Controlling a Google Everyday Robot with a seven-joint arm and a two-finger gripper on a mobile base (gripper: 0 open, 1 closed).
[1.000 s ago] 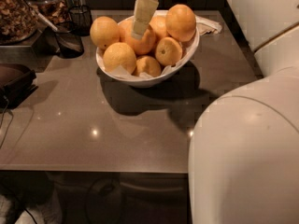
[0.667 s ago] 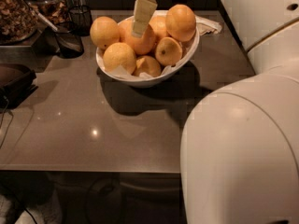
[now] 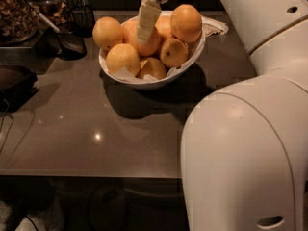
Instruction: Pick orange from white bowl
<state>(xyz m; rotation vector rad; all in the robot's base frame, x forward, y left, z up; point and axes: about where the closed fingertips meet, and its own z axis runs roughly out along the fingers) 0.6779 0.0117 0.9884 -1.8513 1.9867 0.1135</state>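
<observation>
The white bowl [image 3: 188, 61] stands at the back of the dark table, lined with white paper and piled with several oranges. A large deep orange fruit [image 3: 186, 22] sits on top at the right. Another deep orange one [image 3: 150, 44] lies in the middle of the pile. My gripper [image 3: 146, 25] hangs down from the top edge of the view, right over this middle orange and touching or nearly touching it. Paler yellow-orange fruits [image 3: 107, 32] lie at the bowl's left.
My arm's big white links [image 3: 240, 148] fill the right and lower right foreground. A dark scoop [image 3: 70, 43] and a jar of dried goods [image 3: 17, 13] stand at the back left. A dark object [image 3: 14, 83] lies at the left edge. The table's front edge [image 3: 91, 176] runs below.
The big white arm link in the foreground has swung further left across the view. The gripper stays over the middle of the bowl; the oranges have not moved.
</observation>
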